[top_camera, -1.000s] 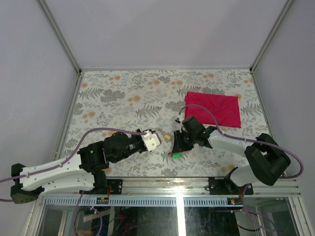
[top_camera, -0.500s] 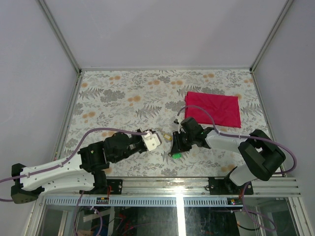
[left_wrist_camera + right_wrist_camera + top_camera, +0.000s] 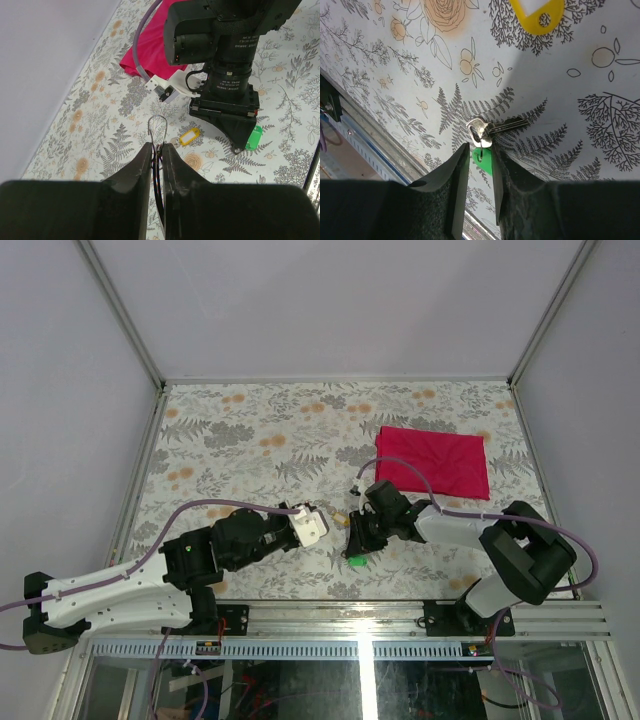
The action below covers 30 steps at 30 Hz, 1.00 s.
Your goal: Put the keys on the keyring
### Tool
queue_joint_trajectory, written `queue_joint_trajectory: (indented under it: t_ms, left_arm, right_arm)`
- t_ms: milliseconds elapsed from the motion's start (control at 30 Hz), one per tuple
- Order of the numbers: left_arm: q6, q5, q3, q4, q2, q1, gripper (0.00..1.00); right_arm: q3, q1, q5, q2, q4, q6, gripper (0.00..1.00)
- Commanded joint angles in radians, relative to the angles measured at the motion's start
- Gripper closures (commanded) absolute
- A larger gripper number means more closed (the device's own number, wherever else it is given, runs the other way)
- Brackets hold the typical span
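My left gripper (image 3: 322,521) (image 3: 158,146) is shut on the keyring (image 3: 159,126), a thin silver wire loop that sticks out past the fingertips. My right gripper (image 3: 356,543) (image 3: 480,150) points down at the table. Its jaws stand a narrow gap apart around a green key head (image 3: 483,161) (image 3: 355,558); the green head touches one finger. The metal key (image 3: 496,127) attached to it lies on the table just beyond the fingertips. A yellow key head (image 3: 189,136) (image 3: 537,12) (image 3: 340,519) lies on the table between the two grippers.
A red cloth (image 3: 435,462) (image 3: 150,47) lies flat at the back right of the flowered table. The table's metal front rail (image 3: 365,145) runs close to the right gripper. Grey walls close the sides and back.
The right arm has moved slightly down over the green key head. The left arm holds the keyring in the same place.
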Motion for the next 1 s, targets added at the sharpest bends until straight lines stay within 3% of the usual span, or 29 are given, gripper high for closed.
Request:
queue_joint_trajectory:
  t_ms: [0, 333, 667, 967]
  left_arm:
    - [-0.007, 0.005, -0.002, 0.054, -0.004, 0.005, 1.0]
    - [-0.006, 0.003, -0.006, 0.053, -0.005, 0.005, 1.0]
    - [-0.007, 0.001, -0.007, 0.048, -0.011, 0.004, 1.0]
    - [-0.005, 0.002, -0.009, 0.053, -0.012, 0.005, 1.0]
  right_arm:
    - [0.004, 0.013, -0.022, 0.029, 0.03, -0.002, 0.7]
    - [0.018, 0.022, -0.017, 0.054, 0.031, -0.003, 0.76]
    - [0.02, 0.022, -0.025, -0.005, 0.057, 0.004, 0.99]
    - [0.041, 0.022, 0.052, -0.136, -0.019, -0.067, 1.0]
